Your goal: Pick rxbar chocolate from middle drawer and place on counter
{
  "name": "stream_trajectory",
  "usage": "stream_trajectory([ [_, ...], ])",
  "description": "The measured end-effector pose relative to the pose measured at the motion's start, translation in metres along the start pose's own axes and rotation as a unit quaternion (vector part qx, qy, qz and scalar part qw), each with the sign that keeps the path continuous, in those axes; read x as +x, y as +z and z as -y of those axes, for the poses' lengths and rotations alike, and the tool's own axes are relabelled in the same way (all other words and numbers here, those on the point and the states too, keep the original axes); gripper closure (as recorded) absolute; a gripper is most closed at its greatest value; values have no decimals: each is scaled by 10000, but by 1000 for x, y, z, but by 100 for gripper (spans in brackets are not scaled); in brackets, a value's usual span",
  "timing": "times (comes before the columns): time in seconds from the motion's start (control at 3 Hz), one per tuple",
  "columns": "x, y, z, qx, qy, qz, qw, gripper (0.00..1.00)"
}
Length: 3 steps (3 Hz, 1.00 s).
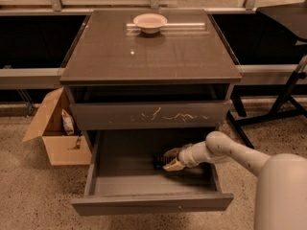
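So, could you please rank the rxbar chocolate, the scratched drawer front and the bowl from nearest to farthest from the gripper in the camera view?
1. rxbar chocolate, just left of the gripper, inside the open drawer.
2. scratched drawer front, just above it.
3. bowl, at the far edge of the counter.

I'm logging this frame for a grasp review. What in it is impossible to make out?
All in the camera view:
- The rxbar chocolate: only a dark end shows beside the gripper, inside the open drawer. The gripper covers the rest, and the print is too small to read.
- The drawer's back: hidden under the scratched drawer front.
- Contents of the cardboard box: too small to identify.
- The robot body: cut off by the right and bottom edges.
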State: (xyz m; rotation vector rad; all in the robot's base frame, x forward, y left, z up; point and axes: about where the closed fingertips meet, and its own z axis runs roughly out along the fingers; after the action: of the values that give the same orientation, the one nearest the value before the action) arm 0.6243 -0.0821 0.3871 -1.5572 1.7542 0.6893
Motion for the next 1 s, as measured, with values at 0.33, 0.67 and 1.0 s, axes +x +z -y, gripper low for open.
stream_trajectory([
  [0.33, -30, -43, -3, 185, -419, 418, 9981, 100],
  [0.67, -54, -93, -6, 385, -803, 975, 9912, 100],
  [1.0, -71, -139, -9, 360, -1156, 1490, 9814, 100],
])
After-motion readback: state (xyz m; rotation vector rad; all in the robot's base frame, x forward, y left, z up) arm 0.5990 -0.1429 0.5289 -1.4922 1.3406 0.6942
